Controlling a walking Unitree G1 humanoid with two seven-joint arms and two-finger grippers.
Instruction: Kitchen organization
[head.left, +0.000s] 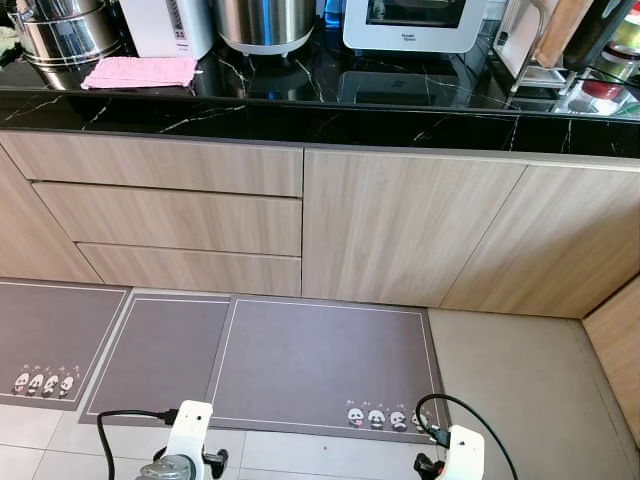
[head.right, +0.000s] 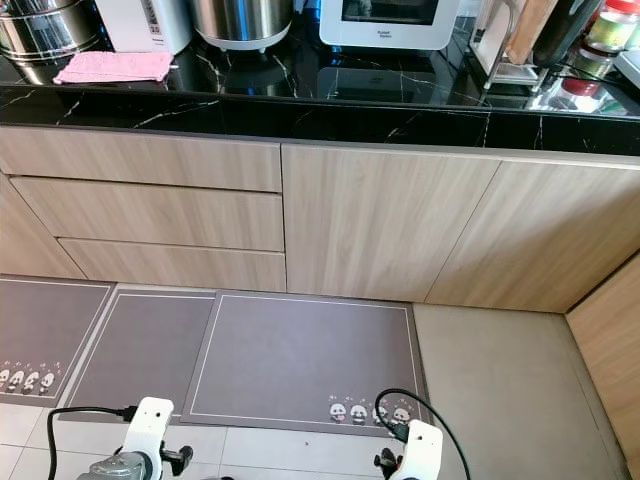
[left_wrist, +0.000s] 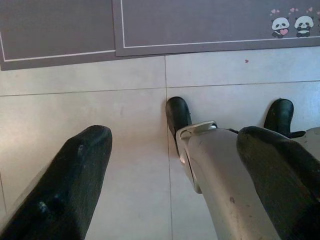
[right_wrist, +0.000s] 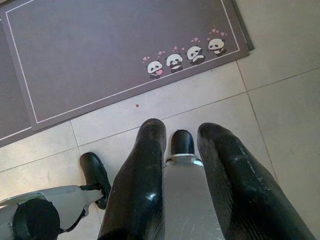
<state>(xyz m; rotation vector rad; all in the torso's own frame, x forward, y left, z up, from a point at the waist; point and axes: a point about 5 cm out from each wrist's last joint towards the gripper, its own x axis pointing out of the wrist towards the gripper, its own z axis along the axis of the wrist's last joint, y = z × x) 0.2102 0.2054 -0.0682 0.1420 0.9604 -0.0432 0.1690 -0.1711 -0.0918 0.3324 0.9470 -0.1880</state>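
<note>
Overhead, appliances (head.left: 410, 25) cropped, both arms low

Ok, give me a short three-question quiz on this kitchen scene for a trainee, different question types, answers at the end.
1. True or false: the pink cloth lies on the black counter.
2. Multiple choice: what is printed on the grey mat before the cabinets? A) cats B) pandas C) flowers
3. How many drawer fronts are stacked in the left cabinet, and is any one open?

Key:
1. True.
2. B, a row of small pandas along its near edge.
3. Three, all shut.

Both arms hang low over the floor tiles, with the left gripper open and the right gripper open, each holding nothing.
</note>
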